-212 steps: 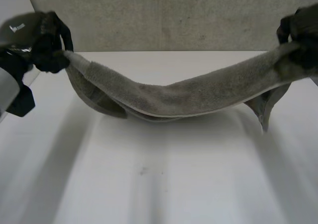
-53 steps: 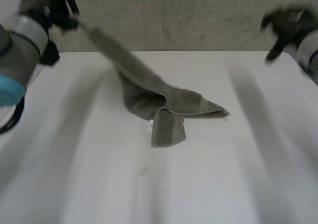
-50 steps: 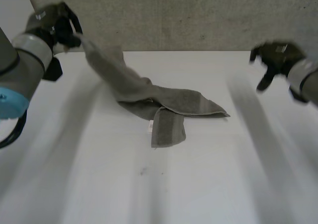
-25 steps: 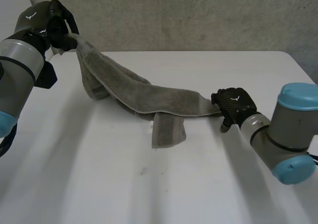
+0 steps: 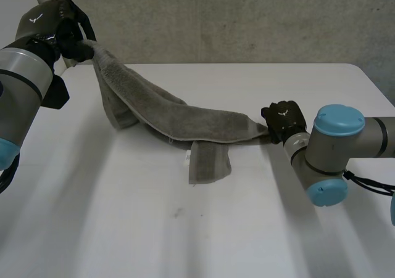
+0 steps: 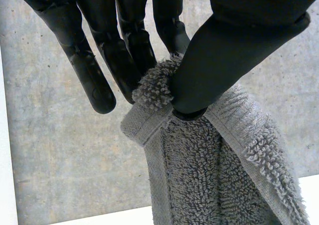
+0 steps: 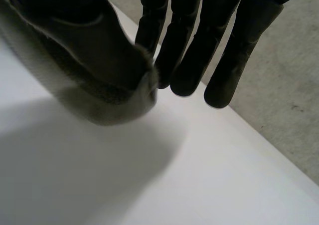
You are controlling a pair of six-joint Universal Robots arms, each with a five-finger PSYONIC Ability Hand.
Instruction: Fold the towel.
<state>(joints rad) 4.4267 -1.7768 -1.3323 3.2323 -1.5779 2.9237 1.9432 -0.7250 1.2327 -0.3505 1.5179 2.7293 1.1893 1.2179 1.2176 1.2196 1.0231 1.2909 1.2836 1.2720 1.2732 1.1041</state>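
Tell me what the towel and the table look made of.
Towel: grey terry cloth, probably cotton. The left wrist view shows looped pile and a flat woven hem.
Table: smooth, matt white top, perhaps laminate or painted board. No grain or seam shows, so this is uncertain.

Table (image 5: 203, 241): white, matte, plain top; spreads beneath the left hand (image 5: 58, 34) and the right hand (image 5: 282, 121)
Table mark (image 5: 178, 212): small dark speck on the top, well apart from either hand, nearer the camera than both
Wall (image 5: 247, 19): grey, mottled like concrete; rises past the table's far edge, beyond both hands; also seen behind the left hand in its wrist view
Pale panel (image 5: 13, 0): whitish surface just beside the left hand, on its outer side
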